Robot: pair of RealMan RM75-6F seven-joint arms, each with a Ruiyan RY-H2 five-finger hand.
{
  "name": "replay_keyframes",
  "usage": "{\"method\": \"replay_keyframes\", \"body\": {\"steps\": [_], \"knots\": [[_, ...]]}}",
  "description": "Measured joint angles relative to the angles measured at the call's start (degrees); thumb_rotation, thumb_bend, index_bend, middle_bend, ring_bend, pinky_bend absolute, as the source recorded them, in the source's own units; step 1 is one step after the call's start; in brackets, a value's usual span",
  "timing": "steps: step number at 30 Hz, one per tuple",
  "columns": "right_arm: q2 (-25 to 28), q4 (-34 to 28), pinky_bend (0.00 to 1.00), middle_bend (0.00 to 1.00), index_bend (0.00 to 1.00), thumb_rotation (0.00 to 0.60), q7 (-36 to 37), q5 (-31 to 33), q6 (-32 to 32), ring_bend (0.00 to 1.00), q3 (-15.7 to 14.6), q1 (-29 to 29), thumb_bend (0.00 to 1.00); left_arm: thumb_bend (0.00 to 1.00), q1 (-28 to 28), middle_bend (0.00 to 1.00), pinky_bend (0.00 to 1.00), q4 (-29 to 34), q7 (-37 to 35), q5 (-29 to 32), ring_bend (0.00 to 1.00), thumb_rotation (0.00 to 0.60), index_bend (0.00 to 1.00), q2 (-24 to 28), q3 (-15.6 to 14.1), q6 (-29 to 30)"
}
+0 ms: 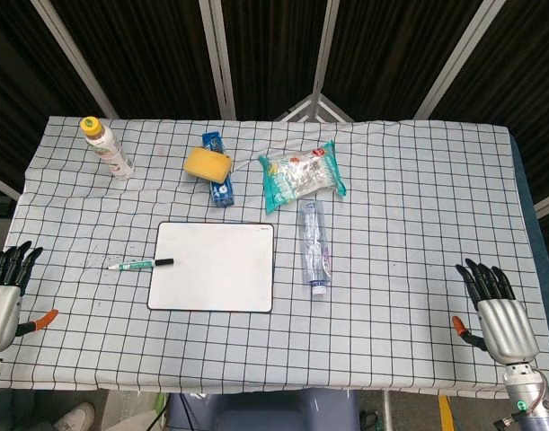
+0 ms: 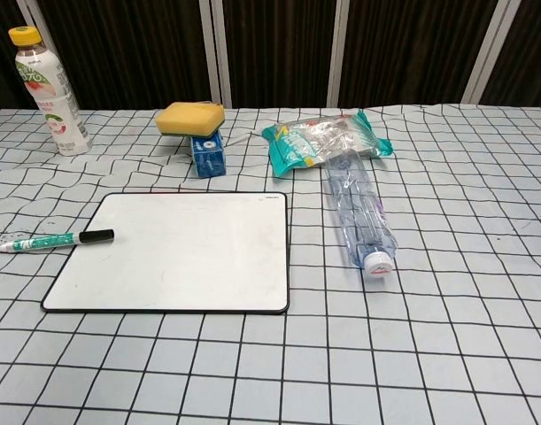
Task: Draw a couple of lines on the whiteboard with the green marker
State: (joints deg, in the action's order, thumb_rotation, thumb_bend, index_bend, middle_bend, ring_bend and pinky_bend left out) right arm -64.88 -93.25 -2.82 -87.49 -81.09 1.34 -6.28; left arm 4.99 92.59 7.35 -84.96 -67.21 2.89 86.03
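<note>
A blank whiteboard (image 1: 213, 266) (image 2: 174, 251) with a black rim lies flat at the table's middle left. The green marker (image 1: 139, 264) (image 2: 50, 239) lies on the cloth beside the board's left edge, its black cap touching or overlapping the rim. My left hand (image 1: 4, 289) hovers at the table's left edge, fingers apart, holding nothing. My right hand (image 1: 497, 308) sits at the front right corner, fingers spread and empty. Neither hand shows in the chest view.
A clear water bottle (image 1: 314, 245) (image 2: 359, 210) lies right of the board. Behind it are a snack bag (image 1: 301, 176) (image 2: 324, 140), a yellow sponge (image 1: 208, 162) (image 2: 191, 118) on a blue box (image 1: 221, 189) (image 2: 207, 157), and an upright drink bottle (image 1: 108, 147) (image 2: 50, 89).
</note>
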Motion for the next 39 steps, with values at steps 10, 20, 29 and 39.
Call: {"method": "replay_keyframes", "body": {"steps": [10,20,29,39], "knots": [[0.06,-0.02,0.00,0.00,0.00,0.600,0.08,-0.07,-0.15,0.00,0.03,0.03,0.35,0.02,0.06,0.00,0.00,0.30,0.26,0.61,0.00,0.600,0.00,0.14,-0.02,-0.58],[-0.07,0.03,0.00,0.00,0.00,0.600,-0.02,-0.09,-0.19,0.00,0.06,0.04,0.35,0.04,1.16,0.00,0.00,1.58,0.64,3.59,0.00,0.600,0.01,0.30,0.55,-4.01],[0.05,0.00,0.00,0.00,0.00,0.600,0.41,-0.27,-0.02,0.00,-0.09,-0.01,0.35,0.19,6.51,0.00,0.00,3.60,8.06,11.78,0.00,0.600,0.32,-0.87,3.93,-11.81],[0.14,-0.08,0.00,0.00,0.00,0.600,0.85,-0.09,0.20,0.00,-0.07,-0.07,0.35,0.34,14.96,0.03,0.00,0.34,19.62,26.09,0.00,0.600,0.43,-9.96,9.18,-18.58]]}}
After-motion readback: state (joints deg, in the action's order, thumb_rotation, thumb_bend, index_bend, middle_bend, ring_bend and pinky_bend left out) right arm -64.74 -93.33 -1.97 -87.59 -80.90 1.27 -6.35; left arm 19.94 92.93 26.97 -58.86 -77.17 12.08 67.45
